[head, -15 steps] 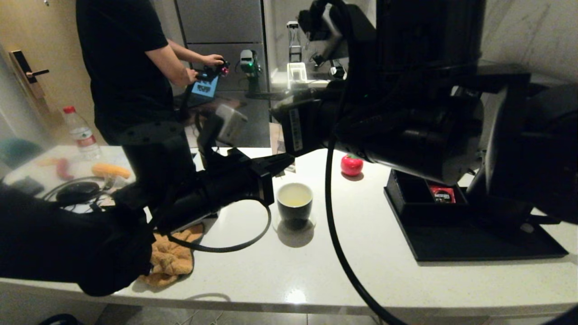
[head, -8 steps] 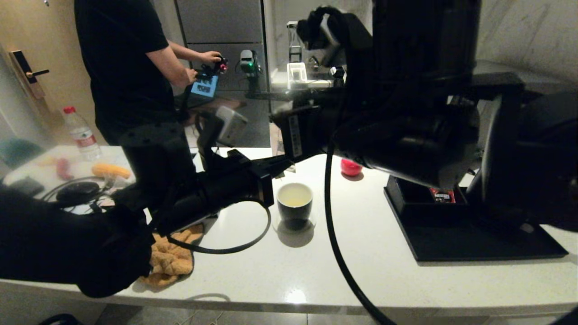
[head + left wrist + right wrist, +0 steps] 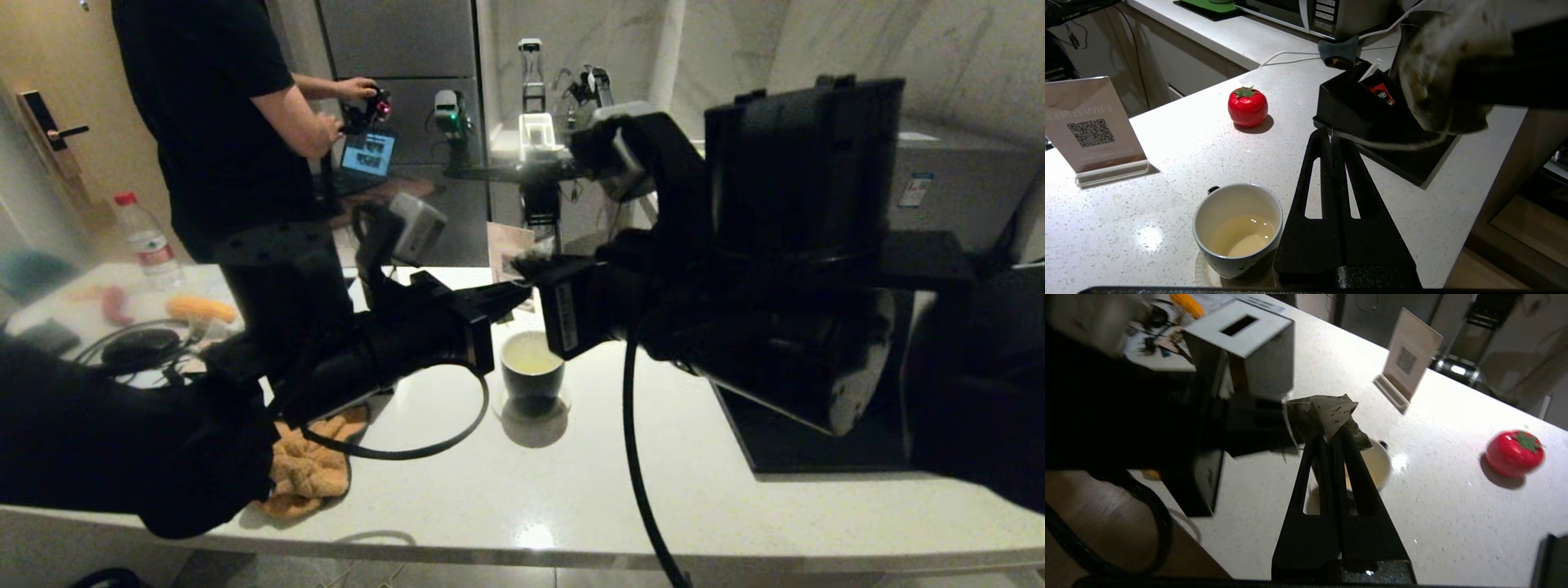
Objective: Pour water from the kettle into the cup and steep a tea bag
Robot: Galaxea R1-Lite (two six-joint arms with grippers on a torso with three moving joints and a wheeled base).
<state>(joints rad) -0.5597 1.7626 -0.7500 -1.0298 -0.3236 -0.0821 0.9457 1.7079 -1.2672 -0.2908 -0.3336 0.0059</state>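
Right pincer pinching the tea bag shld center over the cup b4 lowering, left pincer pressed together nearby.

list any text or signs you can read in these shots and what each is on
"WIFI", seen mirrored, with a QR code under it: on the acrylic sign stand.
Red packet in the black box: white print, too small to read.
Microwave buttons: too blurred to read.
White label on the right arm: unreadable.

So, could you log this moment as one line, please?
right gripper: shut on tea bag, above cup | left gripper: shut, beside cup
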